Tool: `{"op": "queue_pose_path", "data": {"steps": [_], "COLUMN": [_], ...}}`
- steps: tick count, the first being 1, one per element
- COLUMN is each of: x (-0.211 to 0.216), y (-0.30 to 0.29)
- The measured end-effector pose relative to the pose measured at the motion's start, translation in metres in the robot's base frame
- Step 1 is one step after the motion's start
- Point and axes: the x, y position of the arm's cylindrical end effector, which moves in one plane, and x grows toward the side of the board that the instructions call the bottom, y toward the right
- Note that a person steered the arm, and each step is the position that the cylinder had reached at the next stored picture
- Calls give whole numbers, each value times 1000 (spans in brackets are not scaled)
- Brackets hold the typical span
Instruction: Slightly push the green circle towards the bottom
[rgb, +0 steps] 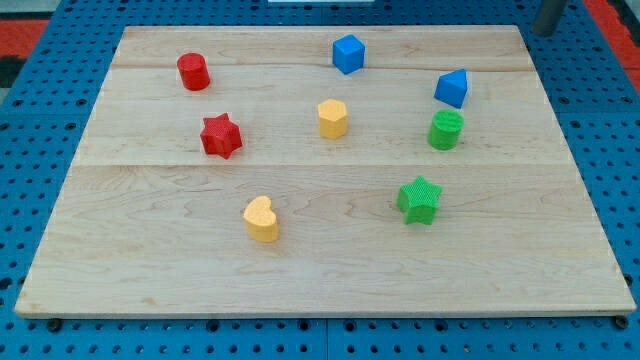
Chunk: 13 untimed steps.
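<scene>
The green circle (446, 130) stands upright on the wooden board (320, 290), at the view's right, a little above the middle. A blue block (452, 88) sits just above it, close but apart. A green star (419, 199) lies below it. My rod shows only at the view's top right corner, and my tip (541, 33) is just off the board's top right corner. It is far above and to the right of the green circle and touches no block.
A blue cube (348, 53) is at the top centre and a yellow hexagon (332, 118) in the middle. A red cylinder (193, 72) and a red star (221, 136) are at the left. A yellow heart (261, 218) is at the lower centre. A blue pegboard (40, 150) surrounds the board.
</scene>
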Motion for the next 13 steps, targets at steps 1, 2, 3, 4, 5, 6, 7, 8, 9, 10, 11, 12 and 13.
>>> {"op": "queue_pose_path", "data": {"steps": [1,2,3,4,5,6,7,8,9,10,11,12,13], "x": [0,0,0,0,12,60,81,81,82,103,138,163,185], "y": [-23,-37,-40,-46,-65,-117,-118,-109,-106,-105,-130,-139,-139]}}
